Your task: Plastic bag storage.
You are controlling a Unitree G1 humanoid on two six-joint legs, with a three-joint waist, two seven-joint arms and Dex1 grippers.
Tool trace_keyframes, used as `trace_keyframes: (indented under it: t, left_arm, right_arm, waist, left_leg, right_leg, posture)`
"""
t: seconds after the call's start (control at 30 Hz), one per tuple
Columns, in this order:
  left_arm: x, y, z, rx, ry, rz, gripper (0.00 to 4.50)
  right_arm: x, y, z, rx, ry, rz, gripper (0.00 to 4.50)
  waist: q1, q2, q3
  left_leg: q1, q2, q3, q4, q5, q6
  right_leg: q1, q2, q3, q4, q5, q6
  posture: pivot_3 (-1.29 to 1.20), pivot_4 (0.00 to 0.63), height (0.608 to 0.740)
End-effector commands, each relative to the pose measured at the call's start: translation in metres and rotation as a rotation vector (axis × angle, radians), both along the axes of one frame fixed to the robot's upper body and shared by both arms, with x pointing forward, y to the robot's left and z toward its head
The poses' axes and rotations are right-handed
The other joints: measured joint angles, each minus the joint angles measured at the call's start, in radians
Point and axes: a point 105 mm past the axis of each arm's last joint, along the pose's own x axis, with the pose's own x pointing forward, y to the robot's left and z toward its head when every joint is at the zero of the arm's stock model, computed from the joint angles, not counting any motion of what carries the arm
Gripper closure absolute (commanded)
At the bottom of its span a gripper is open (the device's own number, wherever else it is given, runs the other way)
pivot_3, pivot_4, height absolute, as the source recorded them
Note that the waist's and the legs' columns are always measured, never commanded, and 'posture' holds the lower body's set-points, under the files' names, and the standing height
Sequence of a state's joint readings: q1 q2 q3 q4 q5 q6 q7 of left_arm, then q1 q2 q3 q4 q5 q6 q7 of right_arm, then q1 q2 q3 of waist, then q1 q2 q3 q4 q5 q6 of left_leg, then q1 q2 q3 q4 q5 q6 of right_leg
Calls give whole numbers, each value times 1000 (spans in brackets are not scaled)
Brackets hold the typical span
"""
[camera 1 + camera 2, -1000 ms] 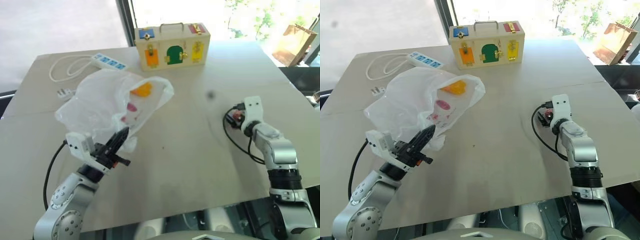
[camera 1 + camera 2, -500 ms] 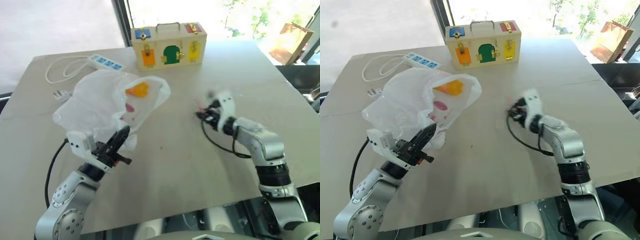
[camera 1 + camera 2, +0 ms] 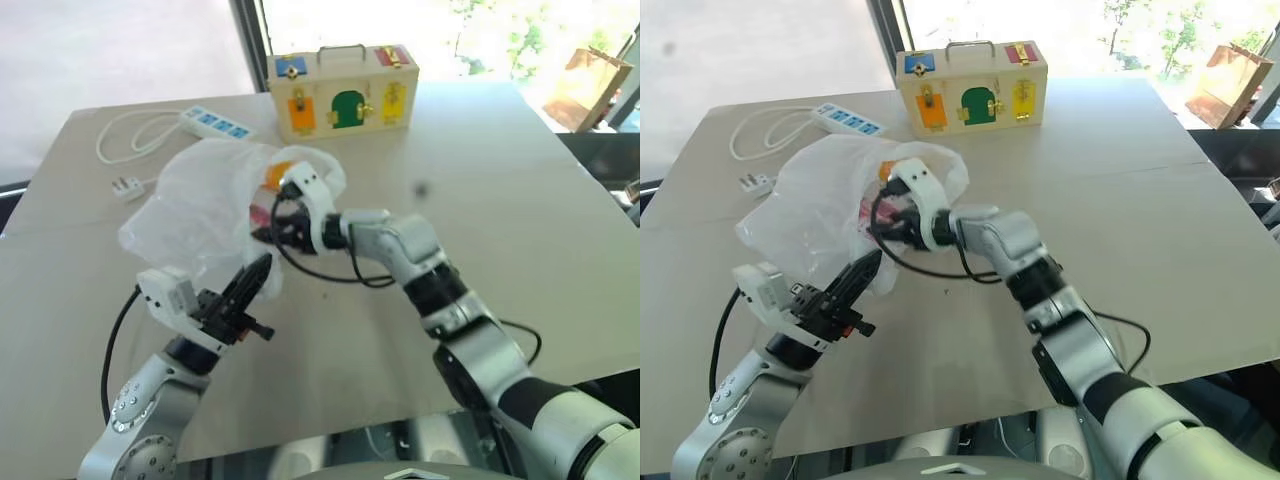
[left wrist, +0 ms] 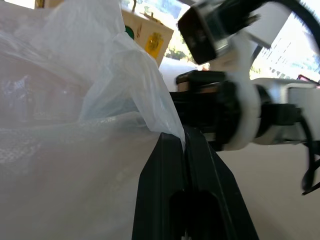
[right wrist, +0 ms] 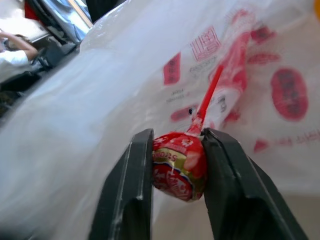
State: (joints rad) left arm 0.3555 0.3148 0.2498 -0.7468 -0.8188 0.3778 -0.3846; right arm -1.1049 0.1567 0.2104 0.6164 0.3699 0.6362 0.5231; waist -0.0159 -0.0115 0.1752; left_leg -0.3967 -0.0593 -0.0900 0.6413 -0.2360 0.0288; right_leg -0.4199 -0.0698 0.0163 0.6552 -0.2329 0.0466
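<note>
Carrying a red-wrapped round lollipop toward the mouth of the large crinkly translucent white plastic bag with red print, I judge this the loading step: one hand keeps the bag open while the other brings an item to it.

In the left eye view the bag sits on the pale wooden desk, in its left half and nearer the far edge than the near one. An orange object shows through the film at the bag's far side. My left gripper is at the bag's near edge; my right gripper reaches across to the bag's opening. A wooden latch box with coloured doors stands at the far edge, and a white power strip with its cable lies toward the far left corner.

In the right eye view the layout reads the same.

In the left wrist view my left fingers are clenched on a fold of the bag's film.

In the right wrist view my right fingers are grasping the lollipop by its wrapped head, its red stick pointing at the printed film just beyond.

Next, I would need to get the lollipop past the rim and inside before releasing, while the left hand keeps the mouth lifted.
</note>
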Motion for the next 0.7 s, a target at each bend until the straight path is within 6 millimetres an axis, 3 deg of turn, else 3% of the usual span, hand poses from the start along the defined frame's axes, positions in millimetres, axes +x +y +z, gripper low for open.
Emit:
trace_keyframes:
  t: [0.03,0.1,0.17,0.27,0.37,0.53,0.63,0.7]
  left_arm:
    - [-4,-5,10,2,-51,9,4500]
    - [-4,-1,12,-5,-57,45,4500]
    - [-3,3,12,-8,-62,72,4500]
    - [-1,11,10,-2,-56,109,4500]
    - [-1,15,10,3,-54,119,4500]
    - [-1,16,8,10,-50,114,4500]
    - [0,16,7,11,-48,111,4500]
    - [1,16,6,11,-47,111,4500]
  right_arm:
    - [-24,42,66,243,-105,101,921]
    - [-13,25,49,170,-151,70,32]
    - [-8,9,29,92,-177,72,32]
    - [-12,-30,10,39,-160,130,32]
    - [-15,-65,10,-3,-224,145,32]
    - [13,-112,23,-54,-358,-52,32]
    - [22,-118,31,6,-342,-105,32]
    - [27,-112,24,22,-289,-120,32]
  waist:
    - [1,0,0]
    - [-1,-2,-1]
    - [-3,-2,-1]
    - [-1,-2,-1]
    - [5,-2,-1]
    - [-14,-2,-1]
    - [-22,-2,-1]
    - [-25,-2,-1]
  left_leg:
    - [0,0,0,0,0,0]
    - [0,0,0,-1,0,0]
    - [0,0,0,-3,0,0]
    - [-1,1,0,-4,0,0]
    - [-4,0,-2,-1,0,0]
    - [0,2,2,0,0,0]
    - [0,4,2,0,0,0]
    - [0,5,2,0,0,0]
  right_leg:
    - [0,0,0,0,0,0]
    - [0,0,0,-2,0,0]
    - [-1,0,0,-2,0,0]
    - [-2,0,0,-1,0,0]
    - [-3,-1,-2,-1,0,0]
    - [-1,1,2,1,0,0]
    - [-2,2,1,2,0,0]
    - [-2,4,2,2,0,0]
  posture:
    - [0,150,739]
    - [0,150,739]
    - [0,150,739]
    - [0,150,739]
    - [0,150,739]
    - [0,150,739]
    - [0,150,739]
    - [0,150,739]
